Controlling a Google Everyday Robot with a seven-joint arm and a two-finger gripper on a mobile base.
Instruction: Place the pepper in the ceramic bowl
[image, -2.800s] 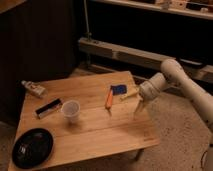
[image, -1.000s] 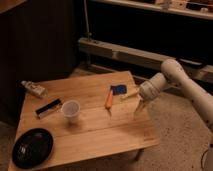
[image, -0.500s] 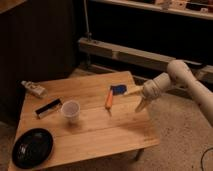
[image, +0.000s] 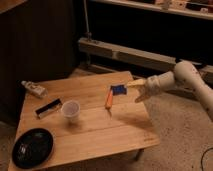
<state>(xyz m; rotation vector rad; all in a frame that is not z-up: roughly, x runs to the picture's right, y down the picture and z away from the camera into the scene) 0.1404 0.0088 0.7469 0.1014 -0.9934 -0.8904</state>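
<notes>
The orange pepper (image: 108, 98) lies on the wooden table (image: 95, 132), right of centre, its tip pointing toward the front. The black ceramic bowl (image: 32, 147) sits at the table's front left corner with nothing in it. My gripper (image: 142, 94) hangs over the table's right edge, to the right of the pepper and apart from it, on the white arm (image: 184, 80) that reaches in from the right. It stands open and holds nothing.
A blue flat object (image: 118, 89) lies just behind the pepper, close to the gripper. A translucent cup (image: 70, 111) stands mid-table. A black bar (image: 48, 108) and a small bottle (image: 34, 89) lie at the left.
The arm and gripper have shifted slightly up and to the right. The pepper, bowl and other objects have not moved.
</notes>
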